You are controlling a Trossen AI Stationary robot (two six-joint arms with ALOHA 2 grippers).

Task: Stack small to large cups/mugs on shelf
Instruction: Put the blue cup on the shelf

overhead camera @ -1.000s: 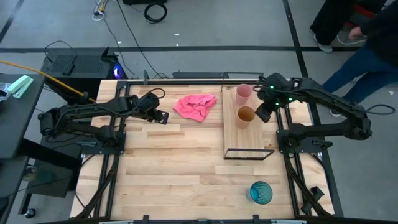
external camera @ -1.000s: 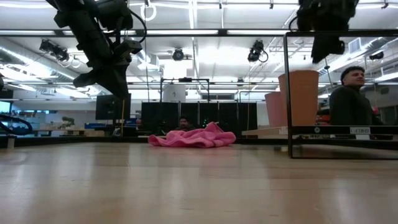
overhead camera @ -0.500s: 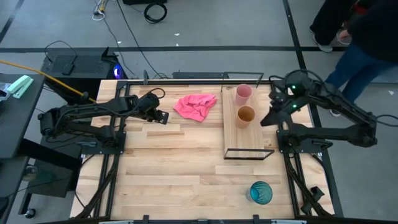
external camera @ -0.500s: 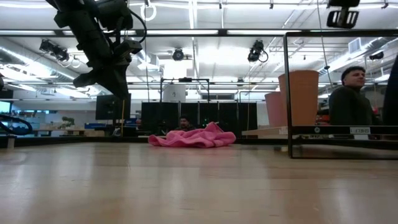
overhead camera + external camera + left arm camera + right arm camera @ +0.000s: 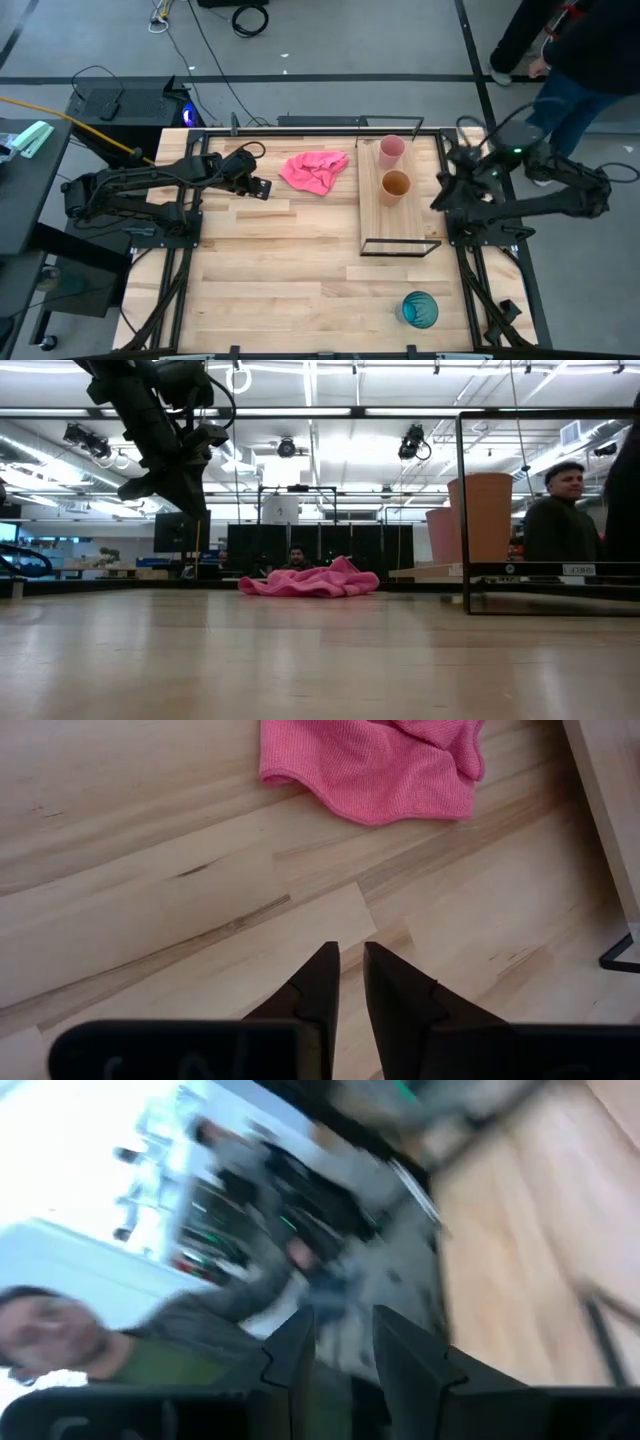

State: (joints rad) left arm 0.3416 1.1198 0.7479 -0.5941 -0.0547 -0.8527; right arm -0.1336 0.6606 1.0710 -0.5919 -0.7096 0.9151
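High view: pink cup (image 5: pixel 391 150) and orange cup (image 5: pixel 395 186) upright on shelf (image 5: pixel 400 220), near each other; teal cup (image 5: pixel 420 309) alone on surface (image 5: pixel 270 270), well apart. Right end effector (image 5: pixel 441 197) beside shelf, fingers parted, empty. Left end effector (image 5: pixel 350 982) near pink cloth (image 5: pixel 315 170), narrowly parted, empty.

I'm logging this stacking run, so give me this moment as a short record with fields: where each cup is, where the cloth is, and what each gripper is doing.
pink cup: upright on shelf, far end
orange-brown cup: upright on shelf, beside the pink one, not nested
teal-blue cup: on tabletop, near edge, off the shelf
pink cloth: crumpled on tabletop, left of shelf
left gripper: empty, above bare tabletop, fingers slightly apart
right gripper: empty, open, off to the shelf's right side
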